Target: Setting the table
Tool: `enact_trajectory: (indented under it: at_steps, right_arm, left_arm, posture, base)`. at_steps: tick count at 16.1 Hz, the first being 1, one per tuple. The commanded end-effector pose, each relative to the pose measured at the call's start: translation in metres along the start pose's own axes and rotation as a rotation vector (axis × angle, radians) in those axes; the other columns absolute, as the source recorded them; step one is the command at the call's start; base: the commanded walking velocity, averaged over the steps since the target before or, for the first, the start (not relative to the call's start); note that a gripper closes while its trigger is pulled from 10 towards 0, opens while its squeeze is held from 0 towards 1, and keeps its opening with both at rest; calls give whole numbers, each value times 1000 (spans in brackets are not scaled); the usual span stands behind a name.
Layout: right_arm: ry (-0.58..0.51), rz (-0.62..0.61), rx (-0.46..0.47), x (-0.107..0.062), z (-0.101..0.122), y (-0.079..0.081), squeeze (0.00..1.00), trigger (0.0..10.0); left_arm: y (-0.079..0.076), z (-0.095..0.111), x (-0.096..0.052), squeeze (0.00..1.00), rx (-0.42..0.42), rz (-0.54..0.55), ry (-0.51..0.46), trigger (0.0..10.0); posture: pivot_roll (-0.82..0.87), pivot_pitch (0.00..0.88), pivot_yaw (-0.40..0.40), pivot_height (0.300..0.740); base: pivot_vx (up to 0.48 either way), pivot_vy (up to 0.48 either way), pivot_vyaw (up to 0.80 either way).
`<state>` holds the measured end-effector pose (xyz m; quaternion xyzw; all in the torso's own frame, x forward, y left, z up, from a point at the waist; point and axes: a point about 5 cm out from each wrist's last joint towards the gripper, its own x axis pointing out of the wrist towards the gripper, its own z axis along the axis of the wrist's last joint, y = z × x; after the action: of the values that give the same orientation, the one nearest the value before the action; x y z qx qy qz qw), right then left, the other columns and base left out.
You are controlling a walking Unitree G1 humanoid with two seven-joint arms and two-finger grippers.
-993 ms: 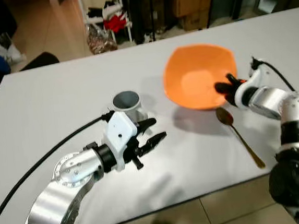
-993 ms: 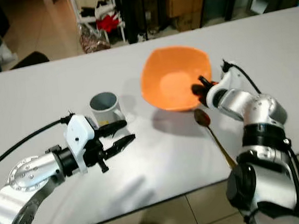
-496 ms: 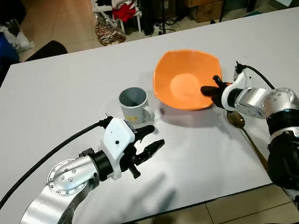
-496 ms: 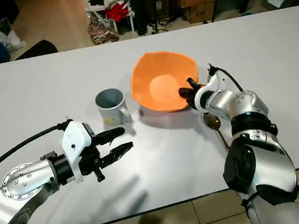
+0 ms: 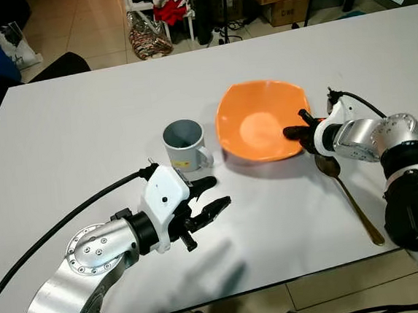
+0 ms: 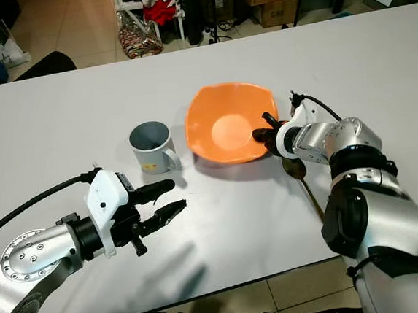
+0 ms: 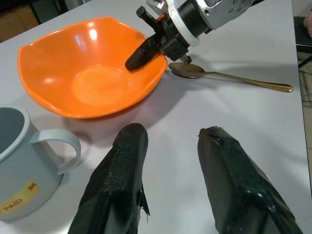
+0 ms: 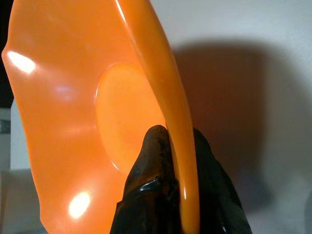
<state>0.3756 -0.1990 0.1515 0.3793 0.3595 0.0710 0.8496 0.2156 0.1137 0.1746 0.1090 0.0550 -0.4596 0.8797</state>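
right gripper (image 5: pixel 295 131) is pinching orange bowl (image 5: pixel 254 123) rim, frame centre-right | bowl is looking light, stiff, slick; thin rim is the sensible hold | left gripper (image 5: pixel 211 197) is hovering lower-centre, fingers apart, holding nothing | grey mug (image 5: pixel 182 145), spoon (image 5: pixel 348 197) are lying nearby

The bowl (image 5: pixel 261 126) is plain bright orange, and the mug (image 5: pixel 184 146) is grey-blue with a small yellow label. The spoon (image 5: pixel 348 196) is gold-toned with a darker bowl, lying on a plain white table (image 5: pixel 83 145); both grippers' fingers (image 7: pixel 119 180) are black on silver arms.
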Motion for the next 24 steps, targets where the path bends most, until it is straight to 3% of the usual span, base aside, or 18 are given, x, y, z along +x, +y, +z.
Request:
enact_trajectory:
  at_steps: [1,2,3,4,5,6,10,12,13,14,15,17,19,20,21,22,23,24]
  right_arm:
    - [6,30,-4,-2,4,8,0,10000]
    - [22,37,10,-2,3,9,0,10000]
    - [33,44,18,-3,3,9,427,10000]
    - [36,40,22,-4,3,9,647,10000]
    - [37,37,20,-4,4,9,690,10000]
    - [33,31,19,-5,5,9,839,10000]
    - [29,25,6,-10,11,10,949,10000]
    - [42,37,-8,-22,18,8,933,10000]
    - [51,44,-16,-40,27,3,651,10000]
    - [54,50,-21,-48,29,1,145,10000]
    - [60,59,-27,-55,30,1,0,10000]
    - [71,107,-48,-71,29,3,0,10000]
    - [-53,148,-202,-100,17,10,0,10000]
    - [-193,108,-323,-106,11,14,0,10000]
    - [-266,82,-413,-108,5,18,0,10000]
    - [-425,30,-713,-109,-29,37,0,10000]
    - [-475,13,-807,-108,-48,47,0,10000]
    - [-475,13,-807,-108,-48,47,0,10000]
  left_arm:
    - [-1,2,0,0,9,-1,0,10000]
    - [-1,2,0,0,8,-2,0,10000]
    - [-1,2,0,0,8,-2,0,10000]
    - [-1,2,0,0,8,-2,0,10000]
    - [-1,2,1,0,8,-2,0,10000]
    - [-1,2,1,0,8,-1,-1,10000]
    - [0,3,3,0,9,3,-7,10000]
    - [1,5,4,0,7,17,-23,10000]
    - [1,6,4,0,-9,34,-45,10000]
    - [1,6,4,0,-16,36,-52,10000]
    - [1,6,4,0,-21,38,-57,10000]
    - [1,6,5,0,-41,42,-74,10000]
    - [10,7,7,0,-87,131,-115,10000]
    - [18,5,7,8,-92,213,-117,10000]
    - [23,3,8,55,-103,266,-112,10000]
    - [33,-2,10,710,-147,407,-99,10000]
    - [34,-2,9,714,-158,446,-110,10000]
    - [34,-2,9,714,-158,446,-110,10000]
  posture:
    - [68,107,59,740]
    - [66,107,60,740]
    - [66,107,60,740]
    - [65,105,60,740]
    - [64,104,60,740]
    - [64,102,59,740]
    - [59,93,59,740]
    - [59,82,43,740]
    - [55,76,40,740]
    - [55,76,40,740]
    - [51,73,41,740]
    - [38,72,53,740]
    - [31,76,55,740]
    - [28,79,57,740]
    - [28,80,57,740]
    - [28,79,58,740]
    - [27,78,59,740]
    - [27,78,59,740]
  base:
    - [0,0,0]
    - [0,0,0]
    - [0,0,0]
    - [0,0,0]
    - [0,0,0]
    - [0,0,0]
    - [0,0,0]
    - [0,0,0]
    - [0,0,0]
    - [0,0,0]
    - [0,0,0]
    - [0,0,0]
    - [0,0,0]
    - [0,0,0]
    - [0,0,0]
    - [0,0,0]
    - [0,0,0]
    - [0,0,0]
